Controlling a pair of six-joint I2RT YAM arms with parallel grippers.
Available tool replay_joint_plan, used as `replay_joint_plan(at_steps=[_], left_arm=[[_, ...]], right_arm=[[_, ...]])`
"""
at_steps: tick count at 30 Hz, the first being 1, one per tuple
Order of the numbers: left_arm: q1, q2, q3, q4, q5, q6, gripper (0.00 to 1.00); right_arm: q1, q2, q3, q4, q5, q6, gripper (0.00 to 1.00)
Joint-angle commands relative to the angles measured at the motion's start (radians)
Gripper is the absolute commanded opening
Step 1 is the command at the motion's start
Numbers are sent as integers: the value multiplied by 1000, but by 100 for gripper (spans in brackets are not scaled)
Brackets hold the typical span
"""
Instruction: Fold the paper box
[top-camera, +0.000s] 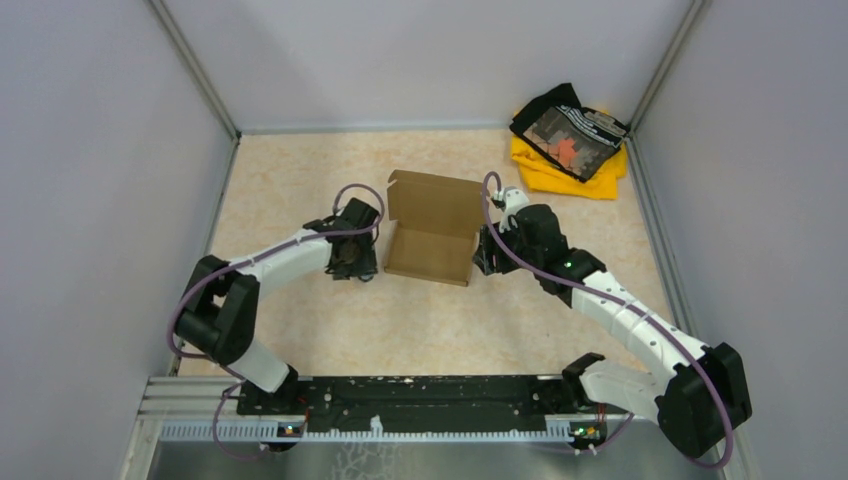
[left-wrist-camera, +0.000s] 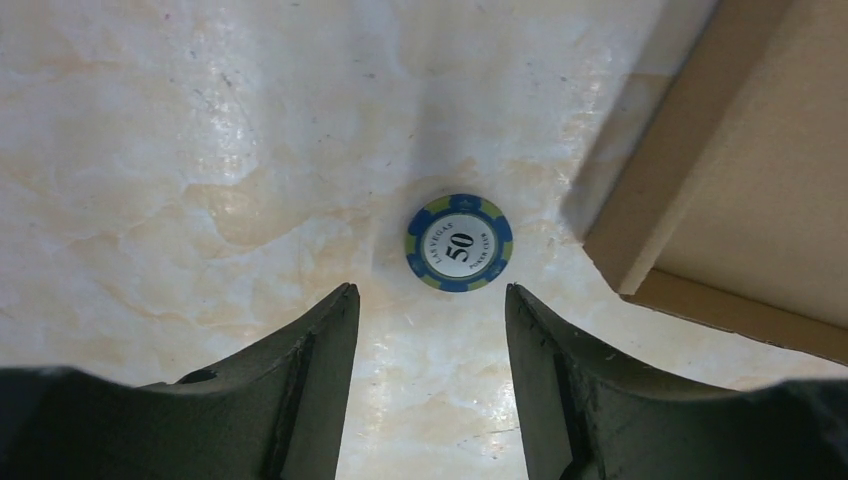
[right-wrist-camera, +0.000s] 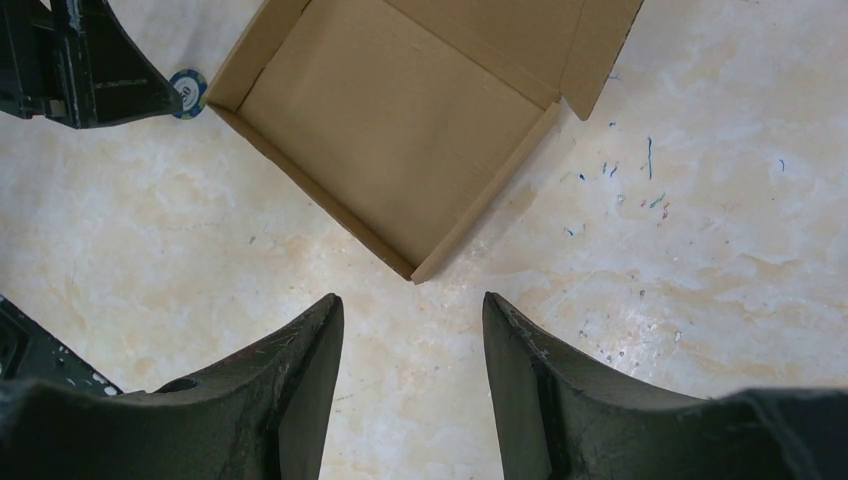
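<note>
The brown paper box (top-camera: 432, 228) lies in the middle of the table with its walls up and its lid flap raised at the far side. Its tray (right-wrist-camera: 390, 130) shows bare from the right wrist; one corner (left-wrist-camera: 720, 190) shows in the left wrist view. My left gripper (top-camera: 352, 262) hangs open just left of the box, nothing between its fingers (left-wrist-camera: 310, 370). A blue poker chip (left-wrist-camera: 460, 243) lies flat on the table ahead of its tips, beside the box corner. My right gripper (top-camera: 487, 257) is open at the box's right side, and it holds nothing (right-wrist-camera: 412, 305).
A yellow and black cloth pile (top-camera: 570, 145) sits in the far right corner. Grey walls close in the table on three sides. Small coloured specks (right-wrist-camera: 640, 180) dot the table right of the box. The left gripper's body (right-wrist-camera: 80, 60) shows at the top left of the right wrist view.
</note>
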Motion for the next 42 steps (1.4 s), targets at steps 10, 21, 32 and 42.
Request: replay_joint_plan(at_steps=[10,21,32,42], left_arm=[[-45,87,58,24,-18,-9,65],[-49,103,29,53,-37,-24,63],[-57,120,32,27,-59,-35,60],[-58,128,28,39,-55,-32,47]], right_arm=[[3,-3,9,40,-4,-10,53],[4,-11,-5,44,-5,-5,53],[3,-17,-10,43,-5,-4,53],[3,-17,-12,43,-3,-3,53]])
